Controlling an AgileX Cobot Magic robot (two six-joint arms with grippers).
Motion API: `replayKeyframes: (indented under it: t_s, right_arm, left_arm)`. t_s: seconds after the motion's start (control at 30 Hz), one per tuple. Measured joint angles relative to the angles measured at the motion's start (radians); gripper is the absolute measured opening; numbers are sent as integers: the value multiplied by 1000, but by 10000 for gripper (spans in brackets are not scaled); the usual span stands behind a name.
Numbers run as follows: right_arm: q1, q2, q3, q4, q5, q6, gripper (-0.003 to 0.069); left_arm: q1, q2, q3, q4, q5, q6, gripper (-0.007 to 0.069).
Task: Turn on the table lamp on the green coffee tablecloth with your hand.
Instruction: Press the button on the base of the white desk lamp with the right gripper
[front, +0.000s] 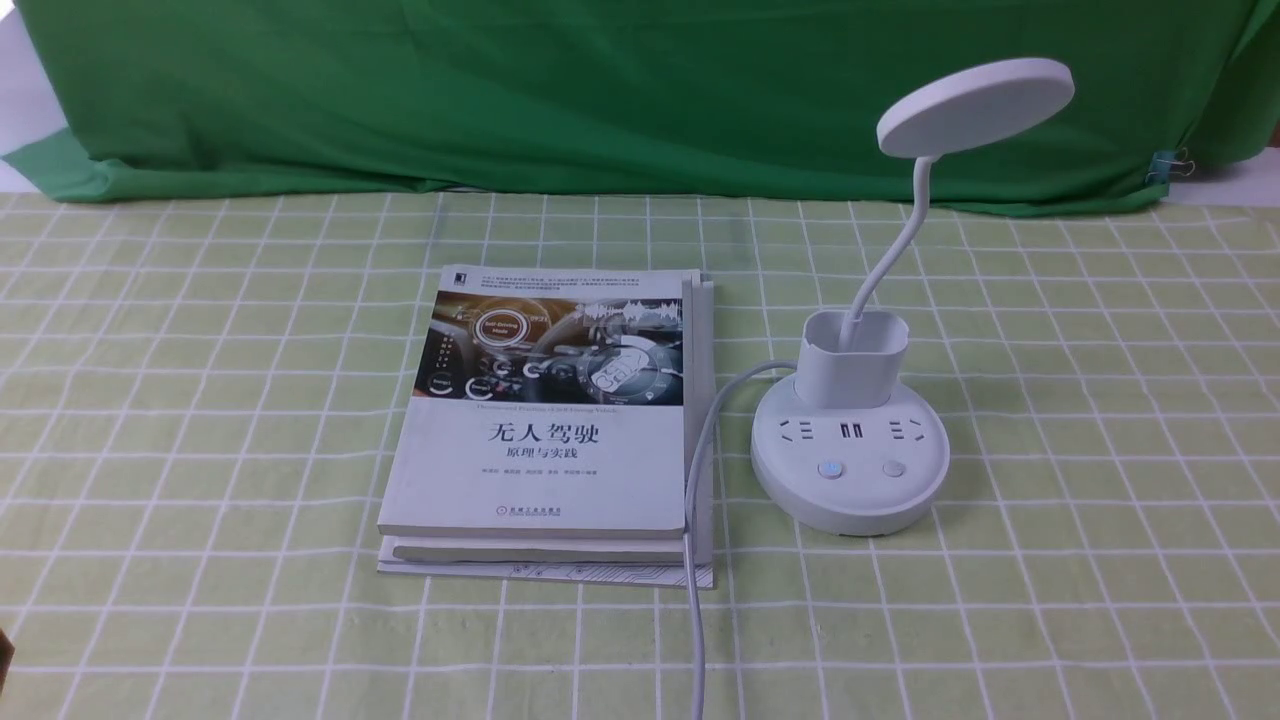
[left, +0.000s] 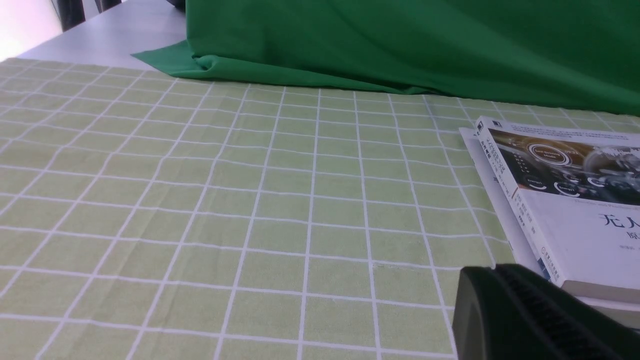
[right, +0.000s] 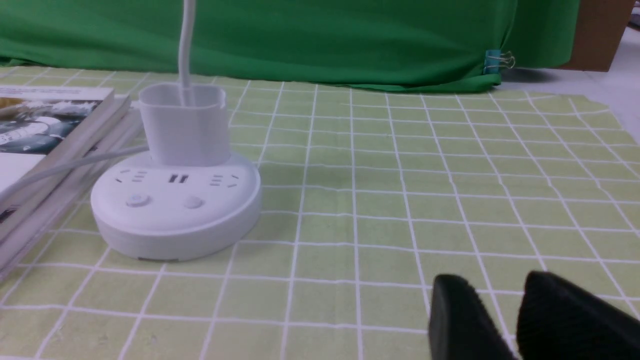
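Observation:
The white table lamp (front: 850, 470) stands on the green coffee tablecloth (front: 200, 400), right of centre. Its disc head (front: 975, 105) is raised on a bent neck and looks unlit. Two buttons (front: 829, 469) (front: 893, 467) sit on the front of the round base. Neither arm shows in the front view. In the right wrist view the lamp base (right: 175, 210) lies some way off from my right gripper (right: 497, 282), whose fingers stand slightly apart and empty over the cloth. My left gripper (left: 495, 270) has its fingers together, empty, well short of the books.
A stack of books (front: 550, 420) lies left of the lamp, also seen in the left wrist view (left: 575, 200). The lamp's white cord (front: 695, 480) runs along the books' right edge toward the front. A dark green backdrop cloth (front: 600, 90) hangs behind.

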Motion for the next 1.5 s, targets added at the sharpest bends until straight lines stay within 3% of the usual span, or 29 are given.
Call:
replayKeyframes:
  t_s: [1.17,1.23,1.4,1.5]
  right_arm:
    - [0,0,0,14,-53,19,245]
    - [0,0,0,47,-93,93,245]
    - [0,0,0,105,-267,449,245]
    - [0,0,0,108,-316,521,240]
  left_arm:
    - [0,0,0,0,0,0,3]
    - [0,0,0,0,0,0,3]
    - [0,0,0,0,0,0,3]
    - [0,0,0,0,0,0,3]
